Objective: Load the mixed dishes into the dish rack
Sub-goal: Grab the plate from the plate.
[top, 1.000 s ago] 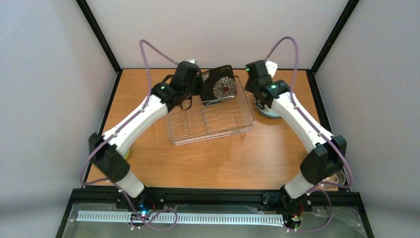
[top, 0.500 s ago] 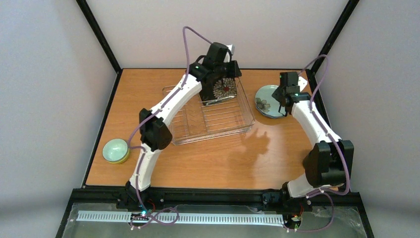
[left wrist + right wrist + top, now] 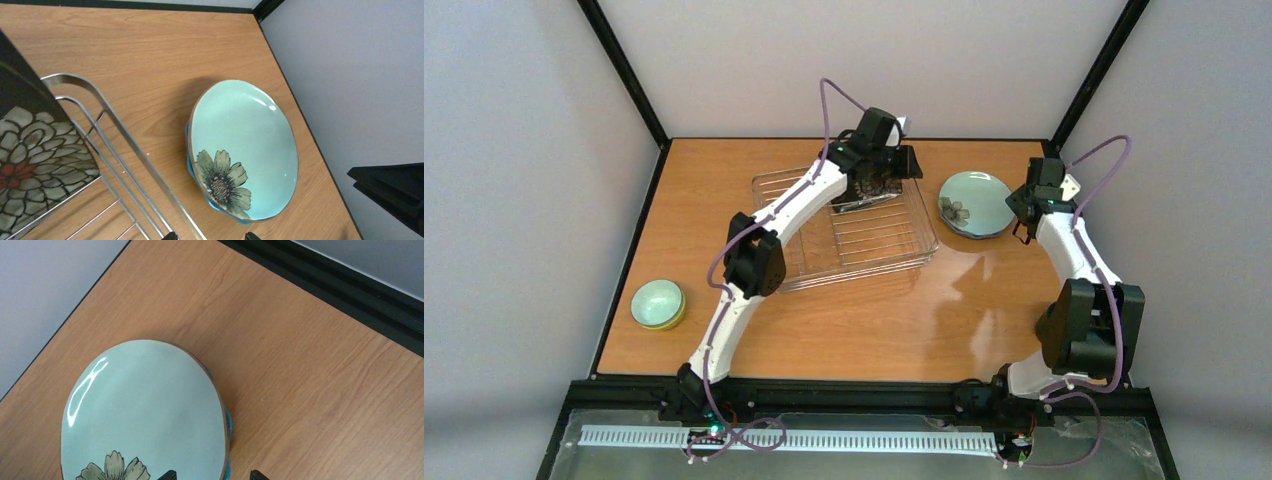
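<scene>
Since both wrist cameras show fingertips standing apart with nothing between them, we record both claws as released.

Left gripper (image 3: 209,236): jaws spread and gripping nothing, hanging over the far right corner of the dish rack (image 3: 854,250).

Black square floral plate (image 3: 35,150): inside the rack at its far end, just beside this gripper. It stands on edge among the wires. In the overhead view the arm hides most of it, so we cannot tell its exact lean.

Right gripper (image 3: 212,475): jaws likewise spread and empty, hovering at the right-hand edge of the pale mint plate (image 3: 145,415), apart from it.

That plate lies flat on the table (image 3: 874,310), just right of the rack and not touching it. Its flower decal sits toward the near-left side. We note a blue plate (image 3: 228,425) beneath it, of which only a sliver of rim shows.

Mint bowl (image 3: 656,298): nested in the yellow-green bowl (image 3: 674,318) near the table's left edge, well apart from the rack.
</scene>
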You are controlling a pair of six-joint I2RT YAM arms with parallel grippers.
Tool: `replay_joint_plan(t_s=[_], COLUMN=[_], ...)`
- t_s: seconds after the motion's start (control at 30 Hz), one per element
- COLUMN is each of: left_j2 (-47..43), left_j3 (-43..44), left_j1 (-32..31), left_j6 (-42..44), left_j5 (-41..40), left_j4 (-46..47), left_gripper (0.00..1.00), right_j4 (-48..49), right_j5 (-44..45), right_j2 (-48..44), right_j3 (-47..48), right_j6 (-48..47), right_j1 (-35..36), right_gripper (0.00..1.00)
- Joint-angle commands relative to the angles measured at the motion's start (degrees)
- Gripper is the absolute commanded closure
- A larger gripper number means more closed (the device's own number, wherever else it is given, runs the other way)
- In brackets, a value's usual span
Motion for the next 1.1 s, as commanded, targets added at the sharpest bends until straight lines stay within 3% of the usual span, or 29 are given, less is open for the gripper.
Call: replay_joint_plan(t_s=[0.0,0.5,1.07], left_j2=[-0.9,-0.1,0.6], left_j3=[0.2,0.2,-0.5], left_j1=[-0.7,-1.6,-2.0], left_j6=[-1.5,-1.2,-0.1], left_j5=[1.9,3.0,4.2], left_j4=[4.6,6.1,5.7], left_gripper=[0.25,0.25,0.25], right_j4=[3.4,12.5,17.9], right_j5=[-1.8,-11.1,-18.8], right_j2=[0.6,9.9,19.2], right_j3=[-1.0,-3.1,1.8], right_j6=[0.8,0.8,-0.7], right_j1=[-1.8,-6.8,-8.3], right_gripper=[0.16,0.16,0.16])
